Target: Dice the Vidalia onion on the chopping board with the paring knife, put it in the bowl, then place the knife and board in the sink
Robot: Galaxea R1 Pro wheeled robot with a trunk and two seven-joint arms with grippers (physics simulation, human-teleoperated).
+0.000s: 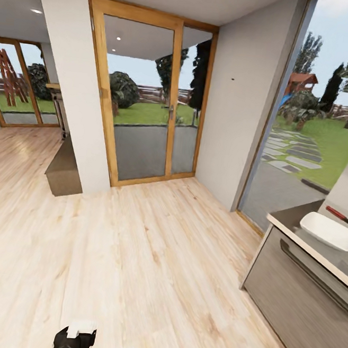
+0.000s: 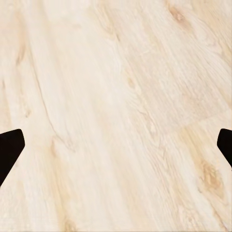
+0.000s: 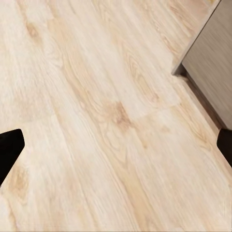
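Note:
At the right of the head view, the white bowl (image 1: 328,230) sits on the grey countertop (image 1: 292,216). The paring knife (image 1: 342,215), red-handled, lies just behind it. The Vidalia onion, the sink and the chopping board are out of view. My left gripper (image 2: 116,150) is open, its dark fingertips (image 2: 9,147) wide apart over bare wooden floor with nothing between them. My right gripper (image 3: 116,150) is open too, above the floor near the corner of the cabinet (image 3: 212,63). Part of my left arm (image 1: 74,341) shows at the bottom of the head view.
Light wooden floor (image 1: 149,267) stretches ahead. The cabinet front (image 1: 295,297) with a dark handle stands at the right. A wood-framed glass door (image 1: 149,102) and a white pillar (image 1: 71,79) lie ahead, with a large window (image 1: 305,133) beyond the counter.

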